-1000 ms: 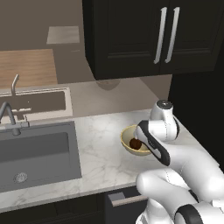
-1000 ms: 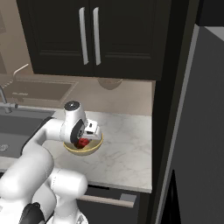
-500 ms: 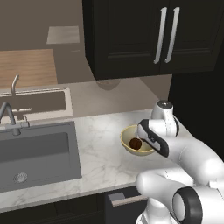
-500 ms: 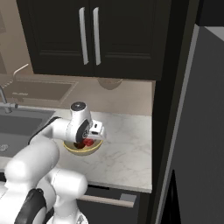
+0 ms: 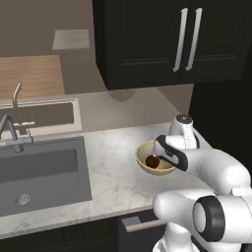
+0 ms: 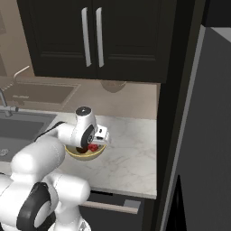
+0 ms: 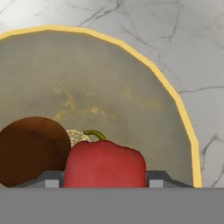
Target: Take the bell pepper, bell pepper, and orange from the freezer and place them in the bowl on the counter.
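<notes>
The pale-yellow bowl (image 5: 143, 167) (image 6: 77, 156) (image 7: 177, 98) sits on the marbled counter (image 5: 106, 162) (image 6: 131, 153). My gripper (image 7: 104, 183) (image 5: 160, 153) (image 6: 93, 143) hangs low over the bowl, shut on a glossy red bell pepper (image 7: 104, 164) (image 6: 94, 147) with a green stem. The dark brownish orange (image 7: 33, 148) (image 5: 152, 161) lies inside the bowl, right beside the held pepper. In the right base view my hand covers much of the bowl. A tall grey face at the right edge of that view looks like the freezer (image 6: 212, 135).
A steel sink (image 5: 39, 170) with a faucet (image 5: 10, 130) is set into the counter to the left. Dark upper cabinets (image 5: 162, 39) hang above the bowl. A drawer (image 5: 142, 224) below the counter's front edge is closed.
My hand has shifted a little away from the bowl's middle with the pepper still in its grip. The orange has stayed in the bowl.
</notes>
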